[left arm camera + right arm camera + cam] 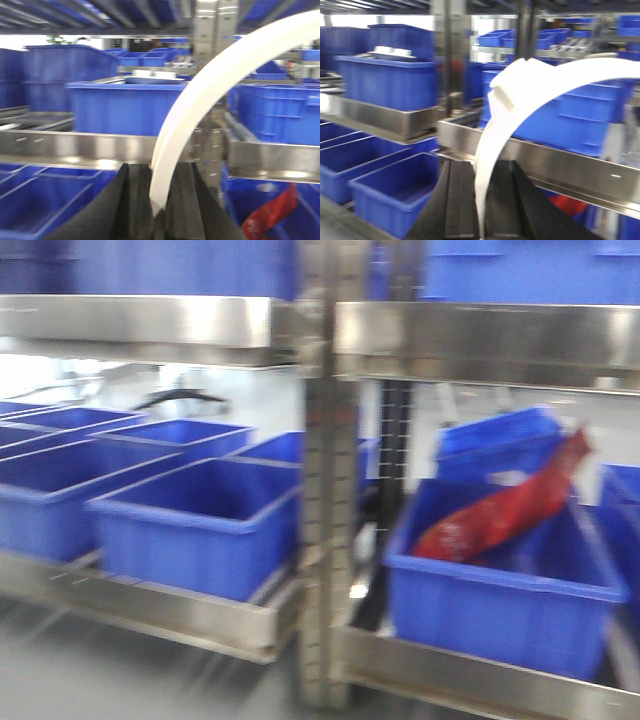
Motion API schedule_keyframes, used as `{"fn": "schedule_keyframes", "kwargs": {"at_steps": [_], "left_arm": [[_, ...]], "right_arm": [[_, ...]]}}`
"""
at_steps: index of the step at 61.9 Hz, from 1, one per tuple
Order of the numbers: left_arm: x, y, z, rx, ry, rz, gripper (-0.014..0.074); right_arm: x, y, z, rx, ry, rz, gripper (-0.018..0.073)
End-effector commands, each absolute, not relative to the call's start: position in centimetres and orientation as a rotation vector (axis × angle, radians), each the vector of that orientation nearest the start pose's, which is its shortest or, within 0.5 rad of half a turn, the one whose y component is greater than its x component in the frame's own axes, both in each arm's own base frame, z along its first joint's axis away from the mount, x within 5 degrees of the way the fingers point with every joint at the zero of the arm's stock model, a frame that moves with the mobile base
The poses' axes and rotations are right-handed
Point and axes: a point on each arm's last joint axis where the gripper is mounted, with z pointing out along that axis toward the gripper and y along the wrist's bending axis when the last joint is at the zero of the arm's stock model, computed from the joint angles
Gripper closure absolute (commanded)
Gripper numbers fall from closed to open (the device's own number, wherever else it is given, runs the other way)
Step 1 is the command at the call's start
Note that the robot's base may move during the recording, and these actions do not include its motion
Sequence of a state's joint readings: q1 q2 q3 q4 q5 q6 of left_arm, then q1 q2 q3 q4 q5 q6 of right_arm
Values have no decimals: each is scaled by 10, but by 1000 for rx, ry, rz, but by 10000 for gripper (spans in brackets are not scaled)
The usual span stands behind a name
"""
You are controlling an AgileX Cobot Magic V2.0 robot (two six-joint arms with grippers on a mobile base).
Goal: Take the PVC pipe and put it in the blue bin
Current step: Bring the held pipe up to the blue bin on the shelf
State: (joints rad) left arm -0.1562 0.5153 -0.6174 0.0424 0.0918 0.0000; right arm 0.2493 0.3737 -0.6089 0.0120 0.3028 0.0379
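Left claw pinches PVC pipe, its far end cut off; right claw pinches another white arc.

My left claw and right claw are matte black, with ribbed inner pads and broad sloping sides.

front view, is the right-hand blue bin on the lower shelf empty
No, a red packet lies slanted inside the right-hand blue bin.
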Motion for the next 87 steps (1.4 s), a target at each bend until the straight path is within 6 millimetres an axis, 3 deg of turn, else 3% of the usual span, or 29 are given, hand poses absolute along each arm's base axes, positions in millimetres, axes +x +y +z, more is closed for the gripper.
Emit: {"fn": "schedule_keyframes", "kwargs": {"at_steps": [1,87], "left_arm": [[103,-17,377,144,1430,-97,707],[103,-17,377,144,1430,-97,707]], "right_arm": [[70,18,366,-164,1518,228,714],[70,18,366,-164,1518,228,714]]}}
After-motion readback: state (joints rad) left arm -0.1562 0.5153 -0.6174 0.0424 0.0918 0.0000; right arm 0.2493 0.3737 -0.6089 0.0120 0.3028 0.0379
